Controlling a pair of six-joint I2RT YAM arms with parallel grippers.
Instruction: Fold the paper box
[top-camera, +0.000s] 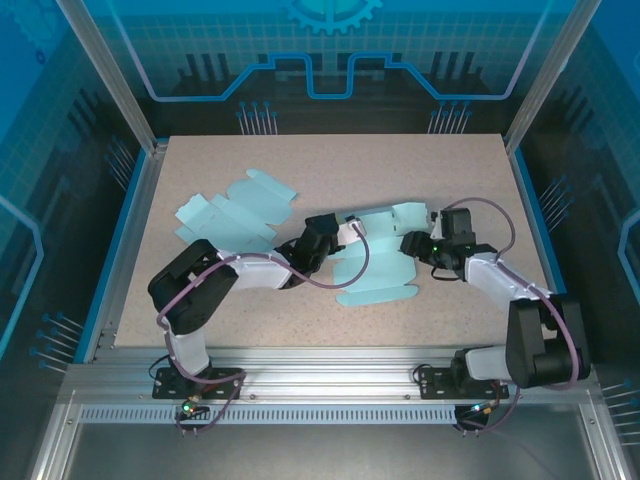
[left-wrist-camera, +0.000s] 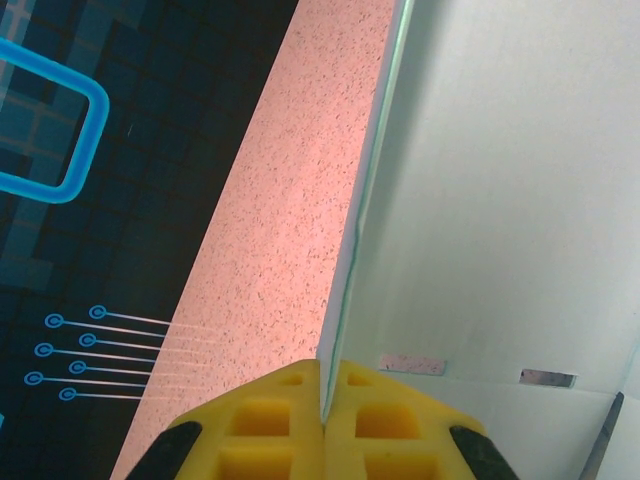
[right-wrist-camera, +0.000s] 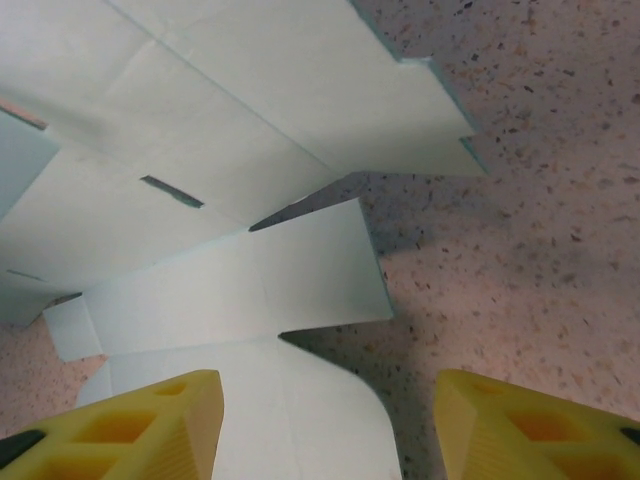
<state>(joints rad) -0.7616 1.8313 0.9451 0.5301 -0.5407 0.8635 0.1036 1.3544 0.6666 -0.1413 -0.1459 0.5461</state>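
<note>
Top external view: the pale blue box (top-camera: 378, 262) lies partly unfolded near the middle of the bench (top-camera: 330, 165), a little toward 4 o'clock. The left fingers (top-camera: 345, 231) meet it at its 10 o'clock corner, and the right fingers (top-camera: 412, 243) stand at its 3 o'clock side. A second blank (top-camera: 235, 213) of the same colour lies flat at 10 o'clock from the box, apart from it.

In the left wrist view, the yellow left fingers (left-wrist-camera: 298, 388) are pressed together and pinch the thin edge of one box (left-wrist-camera: 500, 200) panel, which stands upright above the speckled bench (left-wrist-camera: 280, 240).

In the right wrist view, the right fingers (right-wrist-camera: 160, 420) are spread wide and hold nothing. A rounded flap of the box (right-wrist-camera: 230, 150) lies between them, flat on the bench (right-wrist-camera: 540, 230). I cannot tell if either finger touches this flap.
</note>
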